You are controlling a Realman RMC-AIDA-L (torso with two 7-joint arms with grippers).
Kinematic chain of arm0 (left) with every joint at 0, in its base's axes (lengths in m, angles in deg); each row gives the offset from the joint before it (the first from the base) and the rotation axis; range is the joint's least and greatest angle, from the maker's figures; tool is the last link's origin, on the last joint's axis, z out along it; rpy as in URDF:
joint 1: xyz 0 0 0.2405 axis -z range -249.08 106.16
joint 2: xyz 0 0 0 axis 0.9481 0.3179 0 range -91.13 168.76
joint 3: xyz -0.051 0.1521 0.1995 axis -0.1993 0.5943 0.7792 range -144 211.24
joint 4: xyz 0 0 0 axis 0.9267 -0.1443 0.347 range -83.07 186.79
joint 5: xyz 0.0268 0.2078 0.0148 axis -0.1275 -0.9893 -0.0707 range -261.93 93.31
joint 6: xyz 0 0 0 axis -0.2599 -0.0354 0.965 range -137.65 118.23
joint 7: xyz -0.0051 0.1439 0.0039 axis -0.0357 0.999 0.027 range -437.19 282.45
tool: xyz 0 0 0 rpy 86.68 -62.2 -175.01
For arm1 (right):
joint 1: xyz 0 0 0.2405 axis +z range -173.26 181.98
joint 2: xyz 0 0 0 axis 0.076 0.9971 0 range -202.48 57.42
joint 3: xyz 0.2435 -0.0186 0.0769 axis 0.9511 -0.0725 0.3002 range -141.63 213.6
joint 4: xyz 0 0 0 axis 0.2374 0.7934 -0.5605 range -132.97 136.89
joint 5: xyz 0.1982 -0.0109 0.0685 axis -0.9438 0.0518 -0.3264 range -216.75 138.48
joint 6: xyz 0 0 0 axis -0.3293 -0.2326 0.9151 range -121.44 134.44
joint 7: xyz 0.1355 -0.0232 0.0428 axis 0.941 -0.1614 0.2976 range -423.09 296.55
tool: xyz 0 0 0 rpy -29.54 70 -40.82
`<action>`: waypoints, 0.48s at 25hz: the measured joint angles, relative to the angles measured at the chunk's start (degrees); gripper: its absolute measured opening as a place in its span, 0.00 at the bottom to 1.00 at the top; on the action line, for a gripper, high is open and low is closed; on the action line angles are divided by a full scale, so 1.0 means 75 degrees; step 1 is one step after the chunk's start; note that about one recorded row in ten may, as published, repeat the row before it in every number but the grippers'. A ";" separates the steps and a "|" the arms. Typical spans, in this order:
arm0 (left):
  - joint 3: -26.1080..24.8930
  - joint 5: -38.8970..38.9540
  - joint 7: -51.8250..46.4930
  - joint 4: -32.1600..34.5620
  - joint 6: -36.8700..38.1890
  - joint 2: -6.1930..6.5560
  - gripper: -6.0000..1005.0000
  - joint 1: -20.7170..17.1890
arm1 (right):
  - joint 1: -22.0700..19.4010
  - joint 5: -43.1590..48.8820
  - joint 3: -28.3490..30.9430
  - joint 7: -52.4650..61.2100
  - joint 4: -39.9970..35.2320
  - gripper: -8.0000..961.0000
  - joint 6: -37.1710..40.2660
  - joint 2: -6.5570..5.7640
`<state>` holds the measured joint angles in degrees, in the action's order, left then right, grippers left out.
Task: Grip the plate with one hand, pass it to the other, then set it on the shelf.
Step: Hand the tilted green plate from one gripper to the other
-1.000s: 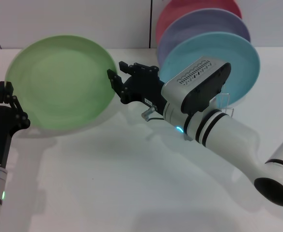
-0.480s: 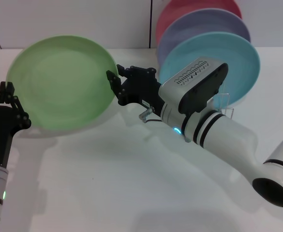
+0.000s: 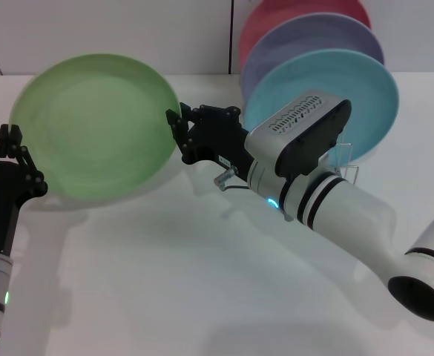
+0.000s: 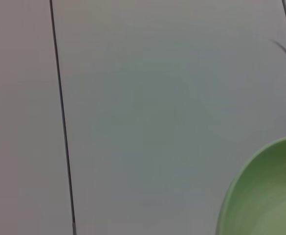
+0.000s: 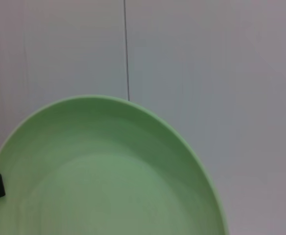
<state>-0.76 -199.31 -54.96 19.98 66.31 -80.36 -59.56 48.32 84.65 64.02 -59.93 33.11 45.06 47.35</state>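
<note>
Left hand: the left hand (image 3: 12, 159) sits near the bench's left edge, black fingers (image 3: 25, 163) clamped on the lower left rim of the plate, holding it tilted up off the bench.
Plate: the plate (image 3: 94, 124) is light green and round, hanging over the far left part of the bench with its hollow face turned toward the robot; its rim fills the lower part of the right wrist view (image 5: 103, 171) and cuts a corner of the left wrist view (image 4: 265, 196).
Right hand: the right hand (image 3: 178, 132) reaches in from the right side, fingers nearly closed, just at the plate's right rim; whether they touch it I cannot tell.
Shelf: the shelf (image 3: 348, 169) stands toward the far right of the bench, mostly hidden behind the right arm, only thin wire showing.
Other plates: a turquoise plate (image 3: 365, 89), a purple plate (image 3: 306, 37) and a pink plate (image 3: 276, 15) stand upright in a row at the shelf.
Bench: the bench (image 3: 165, 282) is plain white.
</note>
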 joint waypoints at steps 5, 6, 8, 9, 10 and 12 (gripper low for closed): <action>0.0031 0.0005 0.0000 -0.0002 0.0002 0.0000 0.04 -0.0002 | -0.0003 -0.0012 0.0000 0.0000 -0.0003 0.16 0.0006 0.0000; 0.0031 0.0005 0.0000 -0.0002 0.0002 0.0000 0.04 -0.0002 | -0.0003 -0.0012 0.0000 0.0000 -0.0003 0.16 0.0006 0.0000; 0.0032 0.0005 0.0000 0.0000 0.0004 0.0000 0.04 -0.0002 | -0.0003 -0.0012 0.0000 0.0000 -0.0003 0.16 0.0006 0.0000; 0.0034 0.0005 0.0000 0.0006 0.0005 0.0000 0.04 -0.0004 | -0.0003 -0.0014 0.0000 0.0000 -0.0004 0.16 0.0008 0.0000; 0.0034 0.0005 0.0000 0.0006 0.0005 0.0000 0.04 -0.0004 | -0.0003 -0.0014 0.0000 0.0000 -0.0004 0.16 0.0008 0.0000; 0.0036 0.0006 0.0000 0.0021 0.0005 0.0000 0.04 -0.0005 | -0.0003 -0.0016 0.0000 0.0000 -0.0005 0.16 0.0011 0.0000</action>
<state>-0.50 -199.26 -54.96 20.13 66.35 -80.36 -59.60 48.30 84.53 64.02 -59.93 33.07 45.14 47.35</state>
